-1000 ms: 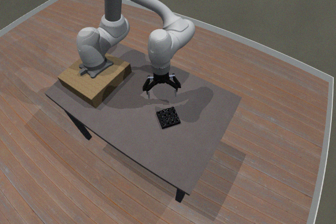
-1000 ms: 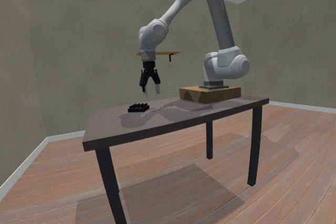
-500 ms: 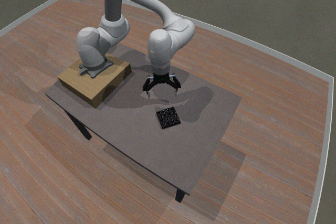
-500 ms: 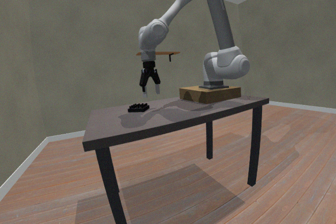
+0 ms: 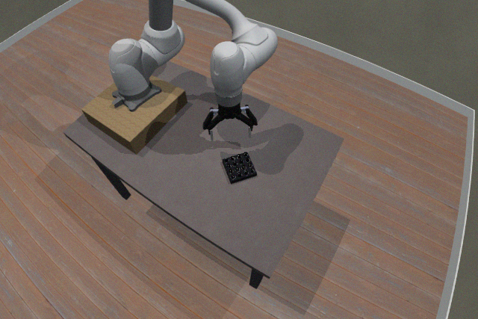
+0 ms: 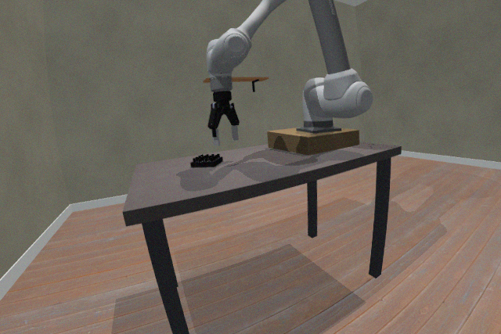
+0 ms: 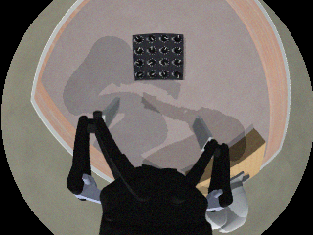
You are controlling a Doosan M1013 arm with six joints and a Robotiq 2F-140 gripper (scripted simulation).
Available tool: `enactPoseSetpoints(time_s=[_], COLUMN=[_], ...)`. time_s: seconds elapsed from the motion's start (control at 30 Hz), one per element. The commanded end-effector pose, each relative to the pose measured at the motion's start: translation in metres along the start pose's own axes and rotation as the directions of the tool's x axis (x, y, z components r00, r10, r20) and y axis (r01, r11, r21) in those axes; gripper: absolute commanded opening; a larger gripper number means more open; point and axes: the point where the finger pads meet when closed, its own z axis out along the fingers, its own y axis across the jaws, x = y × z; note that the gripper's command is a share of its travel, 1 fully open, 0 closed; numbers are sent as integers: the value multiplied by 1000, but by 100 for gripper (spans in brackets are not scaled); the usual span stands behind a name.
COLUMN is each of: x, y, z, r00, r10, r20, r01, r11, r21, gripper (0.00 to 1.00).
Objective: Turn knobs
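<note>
The knob box [image 5: 239, 167] [image 6: 208, 161] [image 7: 158, 58] is a small black square block with a grid of dark knobs, standing on the grey table [image 5: 200, 207] [image 6: 194, 188]. The knobs' white lines and printed names are too small to read. My gripper [image 5: 230, 134] [image 6: 224, 138] is open and empty, pointing down. It hangs well above the table, off to the side of the box toward the arm's base. In the wrist view the box lies ahead of the spread fingers.
The arm's base stands on a wooden block [image 5: 134, 118] [image 6: 313, 139] at one end of the table. A small wooden shelf [image 6: 243, 78] hangs on the wall behind the arm. The table's edges drop to a plank floor.
</note>
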Motion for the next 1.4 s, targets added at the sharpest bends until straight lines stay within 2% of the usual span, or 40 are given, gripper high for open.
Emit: enactPoseSetpoints(time_s=[0.0, 0.2, 0.27, 0.33, 0.43, 0.53, 0.6, 0.63, 1.37], x=[0, 1, 15, 15, 58, 83, 87, 87, 87], y=[0, 0, -2, -2, -7, -7, -7, -7, -7], z=[0, 0, -4, -4, -13, -19, -20, -20, -20], r00=[1000, 1000, 1000, 1000, 1000, 1000, 1000, 1000, 1000], r10=[0, 0, 2, 2, 8, 12, 12, 12, 12], r20=[0, 0, 0, 0, 0, 0, 0, 0, 0], r01=[0, 0, -2, -2, -8, -12, -12, -12, -12], r11=[1000, 1000, 1000, 1000, 1000, 1000, 1000, 1000, 1000], r21=[0, 0, 0, 0, 0, 0, 0, 0, 0], gripper=[100, 100, 100, 100, 100, 100, 100, 12, 12])
